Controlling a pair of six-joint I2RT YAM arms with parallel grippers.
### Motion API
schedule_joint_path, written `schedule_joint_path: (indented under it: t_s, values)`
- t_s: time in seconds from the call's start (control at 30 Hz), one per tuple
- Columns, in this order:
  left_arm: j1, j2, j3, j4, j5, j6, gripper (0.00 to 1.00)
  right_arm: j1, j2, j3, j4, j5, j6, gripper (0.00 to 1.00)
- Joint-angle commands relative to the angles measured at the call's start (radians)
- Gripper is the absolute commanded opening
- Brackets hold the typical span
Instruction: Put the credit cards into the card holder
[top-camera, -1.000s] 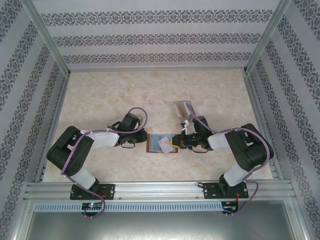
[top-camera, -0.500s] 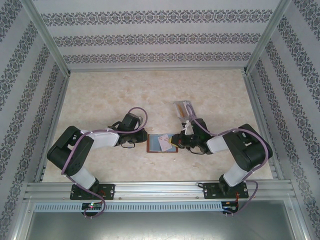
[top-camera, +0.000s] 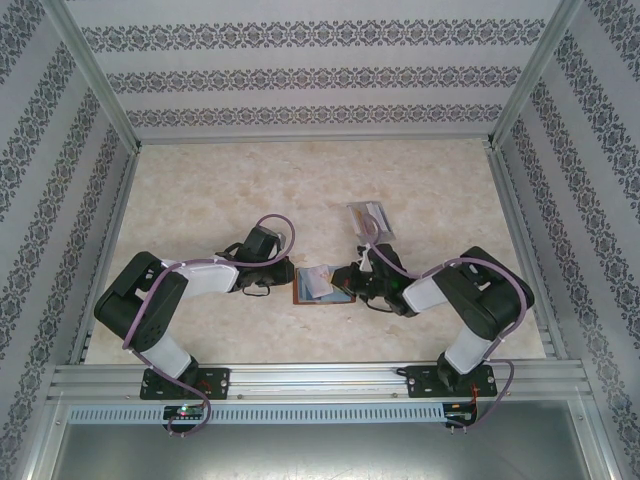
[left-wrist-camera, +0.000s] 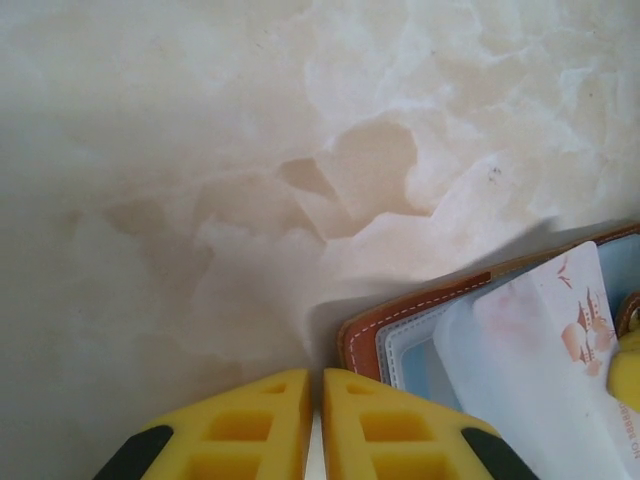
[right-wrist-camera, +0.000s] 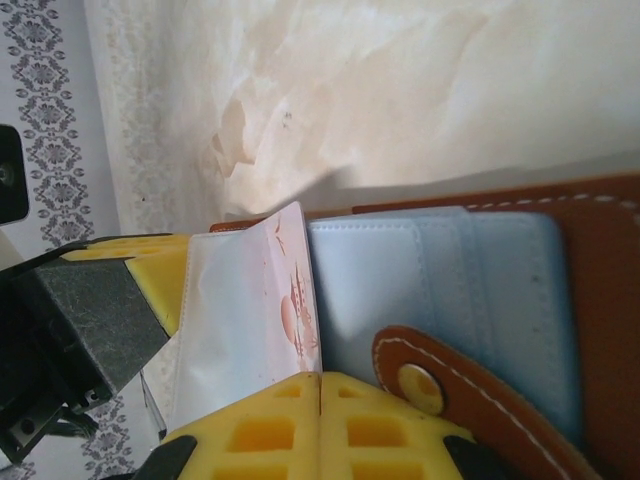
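Right gripper (right-wrist-camera: 318, 388) farther left, tight on pale red-printed credit card (right-wrist-camera: 245, 320) over brown card holder (right-wrist-camera: 592, 290); left gripper (left-wrist-camera: 315, 388) slightly open, empty.

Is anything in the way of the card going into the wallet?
Nothing big. The right gripper pinches the card right over the wallet and its blue pockets. Only the snap tab lies across the pockets beside the card, so it might get in the way.
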Motion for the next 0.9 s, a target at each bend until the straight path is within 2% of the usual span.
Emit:
schedule_joint_path:
  t_s: [0.0,0.07,0.17,0.3,0.47,0.77,0.87]
  values:
    - [0.002,0.032,-0.002,0.007,0.015,-0.007,0.14,0.052,0.044,0.016,-0.065,0.11,0.029,0.02]
    - [0.001,0.037,-0.002,0.005,0.004,-0.008,0.14,0.069,0.033,0.021,-0.071,0.121,0.035,0.05]
    - [0.001,0.048,0.004,-0.001,0.006,-0.012,0.13,0.09,0.001,0.018,-0.108,0.15,0.056,0.18]
    - [0.002,0.043,0.0,0.004,-0.003,-0.013,0.13,0.095,-0.018,0.012,-0.13,0.143,0.083,0.29]
    - [0.002,0.041,-0.002,0.004,0.001,-0.015,0.13,0.096,-0.045,0.018,-0.215,0.158,0.056,0.29]
    - [0.001,0.032,-0.003,0.0,-0.014,-0.015,0.13,0.119,-0.201,0.096,-0.557,0.272,-0.087,0.34]
    - [0.001,0.033,-0.008,0.008,0.001,-0.021,0.13,0.122,-0.203,0.114,-0.583,0.269,-0.112,0.24]
